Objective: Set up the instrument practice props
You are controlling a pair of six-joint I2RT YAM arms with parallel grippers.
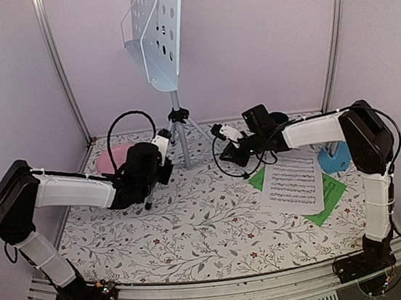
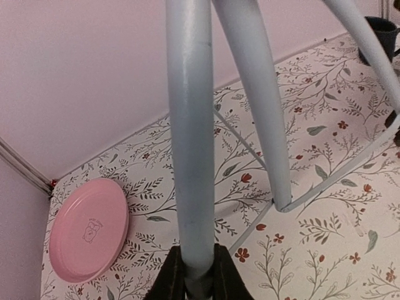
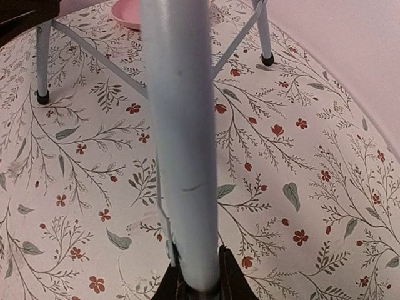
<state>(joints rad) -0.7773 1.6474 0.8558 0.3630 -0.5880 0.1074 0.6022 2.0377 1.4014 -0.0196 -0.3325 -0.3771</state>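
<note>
Left gripper (image 2: 199, 279) and right gripper (image 3: 199, 281) each closed tight on a leg of the music stand (image 1: 158, 34); mast upright, 12 o'clock between them, arms equally near.

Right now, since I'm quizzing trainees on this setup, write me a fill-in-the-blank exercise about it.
1. The left gripper and right gripper each clamp a silver ___ leg of the pale perforated music stand.
2. The flat round plate is coloured ___.
3. The white sheet-music page lies on paper sheets coloured ___.
Missing: tripod; pink; green.
</note>
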